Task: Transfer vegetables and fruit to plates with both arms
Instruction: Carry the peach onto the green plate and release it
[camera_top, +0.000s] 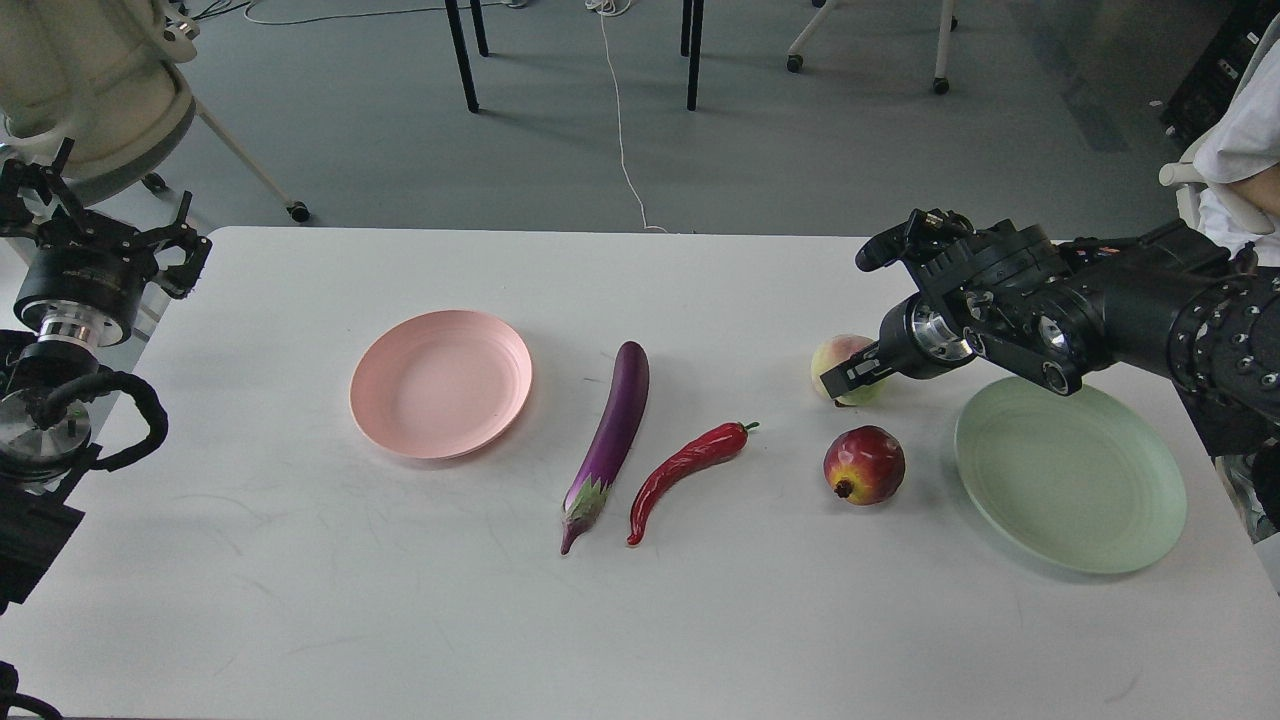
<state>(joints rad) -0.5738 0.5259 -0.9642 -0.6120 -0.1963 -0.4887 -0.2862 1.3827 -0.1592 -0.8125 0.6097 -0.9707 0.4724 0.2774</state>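
Observation:
The pale green-pink peach (836, 356) lies on the white table (400, 600) right of centre. My right gripper (846, 377) reaches down onto it from the right. One dark finger (852, 373) lies across the peach's near side and the other is hidden, so I cannot tell whether it is open or shut. The dark red pomegranate (865, 465) sits just in front, beside the pale green plate (1070, 475). The purple eggplant (612, 435) and red chili pepper (685, 470) lie mid-table. The pink plate (440, 383) is empty. My left gripper (100, 235) is open and empty at the table's left edge.
Chair and table legs (462, 55) and a white cable (622, 130) are on the floor beyond the far edge. A cream-coloured chair (90, 80) stands at the back left. A person's white sleeve (1240, 140) shows at the far right.

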